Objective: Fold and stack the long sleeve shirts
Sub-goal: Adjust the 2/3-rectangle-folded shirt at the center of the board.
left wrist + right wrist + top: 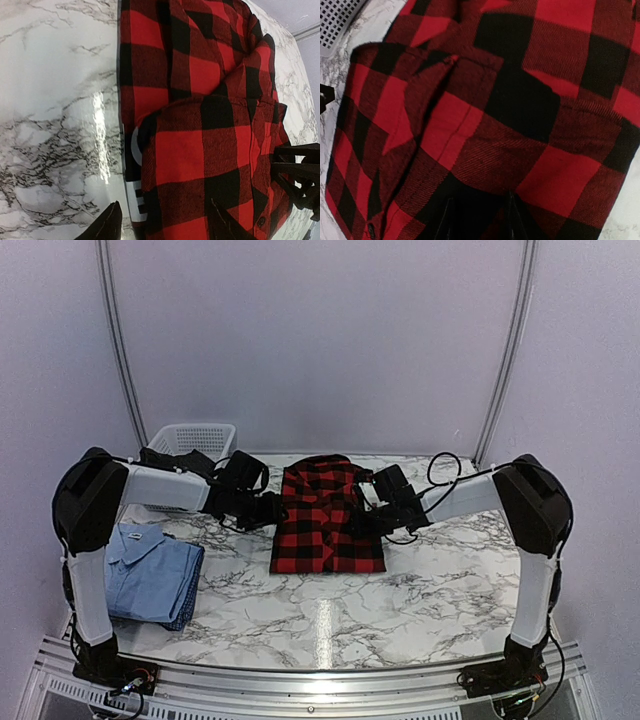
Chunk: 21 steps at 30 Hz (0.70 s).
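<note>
Red-black check flannel shirt [328, 515]; light blue button shirt [150, 570].

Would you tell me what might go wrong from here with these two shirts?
The flannel shirt has loose, bulging folds between the left gripper and right gripper; lifting may undo them. The blue shirt lies close beside the left arm, whose swing might knock it.

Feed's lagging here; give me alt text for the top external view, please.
A folded red-and-black flannel shirt lies centred on the marble table, with the left tool at its left edge and the right tool at its right edge. A folded light blue shirt sits near the left arm's base; a white basket stands beyond it.
</note>
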Each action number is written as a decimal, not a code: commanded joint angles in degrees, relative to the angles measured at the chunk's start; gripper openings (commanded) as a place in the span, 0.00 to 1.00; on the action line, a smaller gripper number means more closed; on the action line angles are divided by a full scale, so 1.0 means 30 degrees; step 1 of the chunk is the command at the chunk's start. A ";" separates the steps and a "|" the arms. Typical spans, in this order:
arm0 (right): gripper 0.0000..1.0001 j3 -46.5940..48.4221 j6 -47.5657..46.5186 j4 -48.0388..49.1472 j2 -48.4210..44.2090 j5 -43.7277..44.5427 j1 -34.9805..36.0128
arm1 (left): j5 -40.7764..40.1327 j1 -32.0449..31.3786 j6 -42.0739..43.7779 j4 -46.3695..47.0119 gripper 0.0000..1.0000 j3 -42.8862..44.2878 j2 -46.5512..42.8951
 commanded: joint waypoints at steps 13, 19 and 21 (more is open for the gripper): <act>0.68 -0.1267 0.0281 -0.1244 -0.2295 0.3922 0.0986 | 0.0717 -0.0527 -0.0800 0.0496 0.60 -0.1521 -0.1733; 0.68 -0.1303 0.0031 -0.2174 -0.4088 0.4733 0.1270 | 0.0759 -0.0527 -0.1543 0.0774 0.60 -0.3466 -0.3193; 0.68 -0.1310 0.0028 -0.2484 -0.4262 0.5028 0.1649 | 0.1107 -0.0534 -0.1781 0.1469 0.59 -0.4118 -0.3490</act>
